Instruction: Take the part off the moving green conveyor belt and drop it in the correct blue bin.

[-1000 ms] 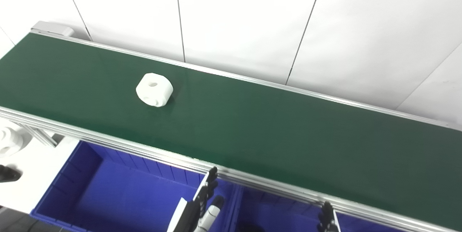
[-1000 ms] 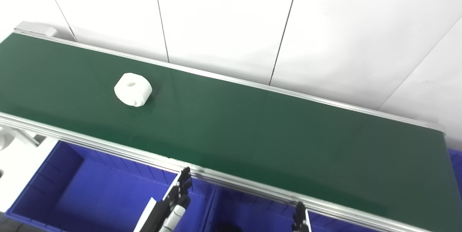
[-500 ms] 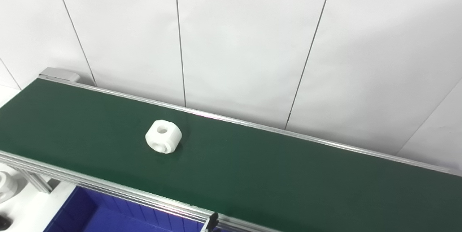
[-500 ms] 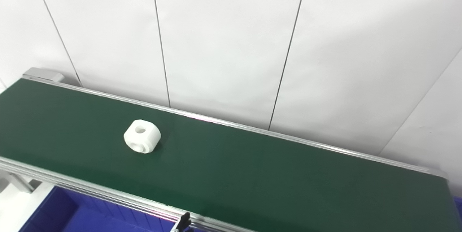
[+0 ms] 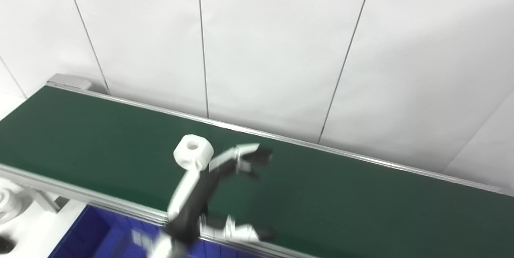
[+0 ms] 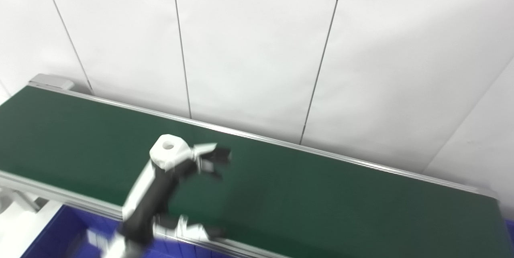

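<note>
A white rounded part (image 5: 192,151) with a hole in its top lies on the green conveyor belt (image 5: 361,202), left of the middle. My left hand (image 5: 209,181) reaches over the belt from the bottom edge and is blurred by motion. Its fingers (image 5: 249,155) are apart and stretch past the right side of the part, with the thumb (image 5: 249,232) low near the front rail. The hand is right beside the part; I cannot tell whether it touches it. It also shows in the right eye view (image 6: 160,189). My right hand is out of view.
A blue bin (image 5: 92,238) sits below the belt's front aluminium rail (image 5: 60,191) at the bottom left. A white round object (image 5: 8,204) lies at the left edge. A white panelled wall stands directly behind the belt.
My left hand has come up from the bottom edge over the belt, next to the part. The part has drifted a little to the right. The camera tilted up earlier.
</note>
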Motion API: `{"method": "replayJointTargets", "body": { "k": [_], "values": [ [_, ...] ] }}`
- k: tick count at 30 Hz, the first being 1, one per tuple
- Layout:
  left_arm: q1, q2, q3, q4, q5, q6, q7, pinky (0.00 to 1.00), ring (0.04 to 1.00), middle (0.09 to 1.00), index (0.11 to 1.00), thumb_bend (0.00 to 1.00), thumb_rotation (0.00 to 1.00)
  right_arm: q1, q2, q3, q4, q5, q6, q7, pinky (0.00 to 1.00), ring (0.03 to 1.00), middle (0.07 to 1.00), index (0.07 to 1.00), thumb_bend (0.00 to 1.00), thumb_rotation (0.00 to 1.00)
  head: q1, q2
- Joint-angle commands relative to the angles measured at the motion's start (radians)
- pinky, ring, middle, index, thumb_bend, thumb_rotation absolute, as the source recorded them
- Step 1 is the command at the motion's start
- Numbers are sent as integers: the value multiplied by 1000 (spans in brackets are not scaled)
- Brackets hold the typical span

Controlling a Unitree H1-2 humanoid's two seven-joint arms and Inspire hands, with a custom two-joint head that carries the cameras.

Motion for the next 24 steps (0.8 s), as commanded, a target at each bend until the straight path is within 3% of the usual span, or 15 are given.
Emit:
{"method": "replayJointTargets", "body": {
  "k": [1, 8, 14, 24],
  "values": [
    [-32, 30, 9, -15, 56, 32, -45, 552, 733, 794, 735, 1000, 342, 1, 14, 6, -28, -2, -15, 4, 1000, 974, 1000, 1000, 542, 1000, -4, 1],
    [-207, 145, 23, 72, 281, 83, -137, 673, 835, 896, 812, 1000, 268, 3, 21, 12, -31, 15, -18, 13, 1000, 981, 1000, 1000, 529, 1000, -10, 5],
    [-333, 230, 0, 243, 426, 46, -145, 831, 861, 888, 840, 1000, 204, 7, 15, 14, -37, 15, -15, 16, 1000, 983, 1000, 1000, 541, 1000, -11, 12],
    [-493, 330, -83, 499, 579, 3, -152, 845, 868, 869, 844, 1000, 224, 13, 18, 15, -47, 13, -8, 12, 1000, 965, 1000, 1000, 547, 1000, -11, 25]
  ]
}}
